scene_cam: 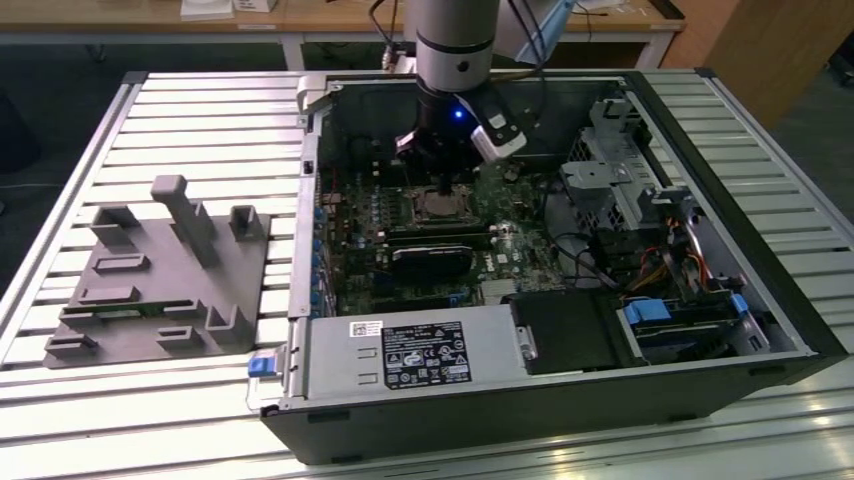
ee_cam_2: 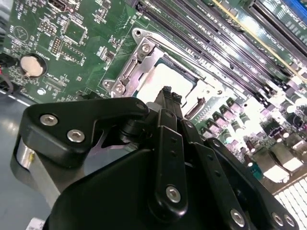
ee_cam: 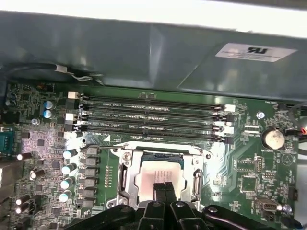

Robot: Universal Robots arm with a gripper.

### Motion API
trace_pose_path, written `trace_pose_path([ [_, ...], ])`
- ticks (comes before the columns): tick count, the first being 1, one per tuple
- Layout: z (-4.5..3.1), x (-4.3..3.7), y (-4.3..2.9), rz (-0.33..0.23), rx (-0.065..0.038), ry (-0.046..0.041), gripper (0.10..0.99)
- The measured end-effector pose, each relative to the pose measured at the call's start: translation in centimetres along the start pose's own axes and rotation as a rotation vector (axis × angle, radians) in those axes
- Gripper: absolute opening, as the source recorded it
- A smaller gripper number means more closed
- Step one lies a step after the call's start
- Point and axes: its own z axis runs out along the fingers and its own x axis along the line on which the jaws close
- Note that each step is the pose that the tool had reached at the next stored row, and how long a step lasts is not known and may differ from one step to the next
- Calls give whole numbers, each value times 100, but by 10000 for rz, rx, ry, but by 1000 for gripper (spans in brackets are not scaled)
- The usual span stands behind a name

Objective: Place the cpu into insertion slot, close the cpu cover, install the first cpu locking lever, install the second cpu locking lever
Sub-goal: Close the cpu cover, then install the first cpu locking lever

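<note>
The small flat square cpu with its pale silvery-tan metal face (ee_cam: 152, 171) lies seated in the square silver-rimmed insertion slot (ee_cam: 160, 156), directly beneath the fingertips, so the first step looks done. The thin square silver metal cpu cover (ee_cam: 129, 167) appears to lie flat around the chip, which shows through its window, so I judge it lowered. The slim metal locking levers flanking the fingertips (ee_cam: 197, 176) run along the sides of the socket, but whether either is hooked down cannot be told, so both lever steps may remain. In the exterior view the grey cylindrical robot arm (scene_cam: 454, 40) drops almost vertically into the open black computer case (scene_cam: 534, 420), its wrist pointing straight down at the green circuit board (ee_cam: 240, 182). The black gripper (ee_cam: 163, 188) has its fingers pressed together with nothing seen between them, the tips over the near edge of the chip. Whether they touch it is unclear. The long black memory slots (ee_cam: 153, 115) lie just beyond the tips.
</note>
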Motion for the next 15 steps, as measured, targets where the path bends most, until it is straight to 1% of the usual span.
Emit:
trace_pose_path([
  [4, -39, -1, 2, 258, 10, -11, 106],
  [7, -49, -2, 2, 441, 14, -20, 106],
  [15, -50, -2, 2, 480, 18, -21, 106],
])
